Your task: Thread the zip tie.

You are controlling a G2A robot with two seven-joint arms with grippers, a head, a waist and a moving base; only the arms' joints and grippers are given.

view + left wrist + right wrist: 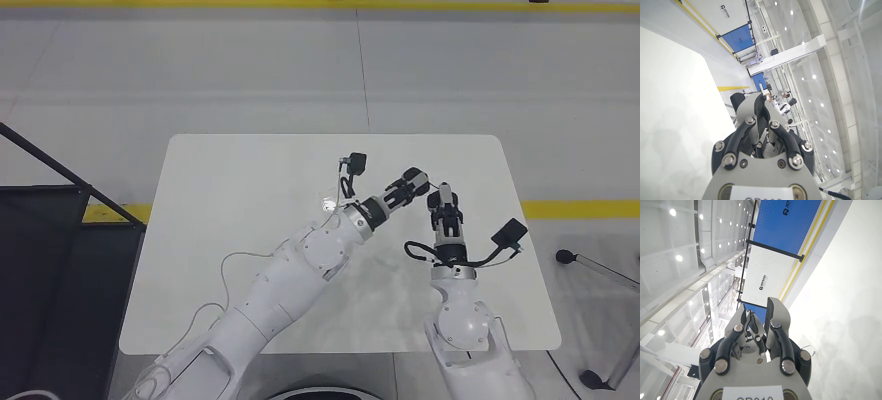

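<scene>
The white table [220, 200] lies under both arms. Above its right half, the left gripper [762, 98] is pinched on the thin black zip tie [761, 89], which pokes past its tips. Just beside it, the right gripper [756, 302] stands moderately parted.

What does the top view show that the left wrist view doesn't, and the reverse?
Top view: the whole white table and the right gripper, its tip close beside the left gripper. Left wrist view: the left gripper's fingers pressed shut, seen close up, with ceiling lights and blue panels behind. Both: the left gripper, the white table and the yellow floor line. The zip tie is too small to make out in either.
</scene>
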